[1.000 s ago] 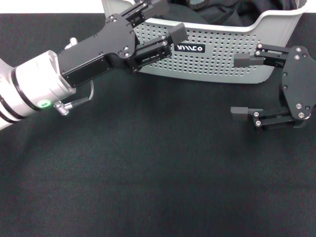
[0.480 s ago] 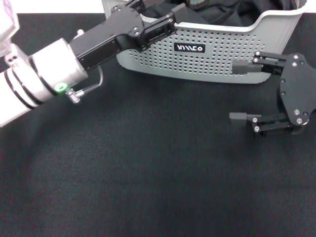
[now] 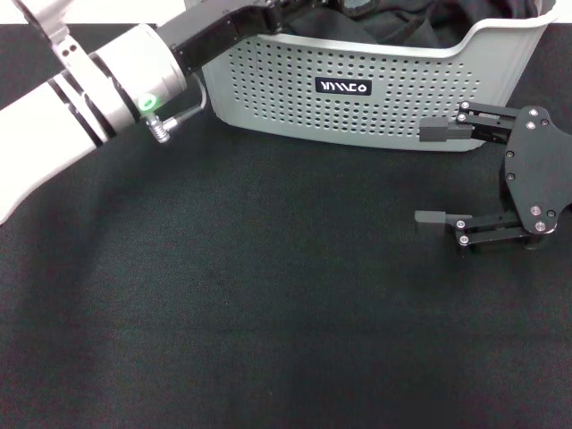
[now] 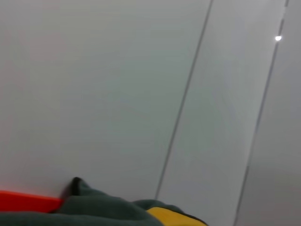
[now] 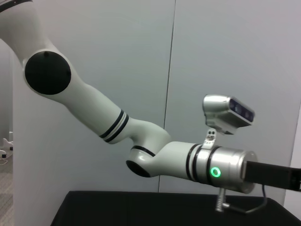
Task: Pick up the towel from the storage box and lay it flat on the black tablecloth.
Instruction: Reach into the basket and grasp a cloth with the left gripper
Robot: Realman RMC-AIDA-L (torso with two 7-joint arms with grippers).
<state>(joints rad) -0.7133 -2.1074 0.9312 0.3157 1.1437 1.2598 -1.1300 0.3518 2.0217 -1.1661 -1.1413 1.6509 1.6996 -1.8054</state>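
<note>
From the upper left, the left arm reaches into the storage box at top centre (its gripper's state cannot be told), where the towel lies, while the right gripper hovers spread apart over the black tablecloth.

The light grey perforated plastic storage box carries a small black rectangular label on its front wall, seen in the head view; the label bears white stylised letters, blocky and slanted, which seem to end in "CO"; the first strokes cannot be made out as sure letters, so the whole word cannot be told; no other text, number or sign can be read in any view.
</note>
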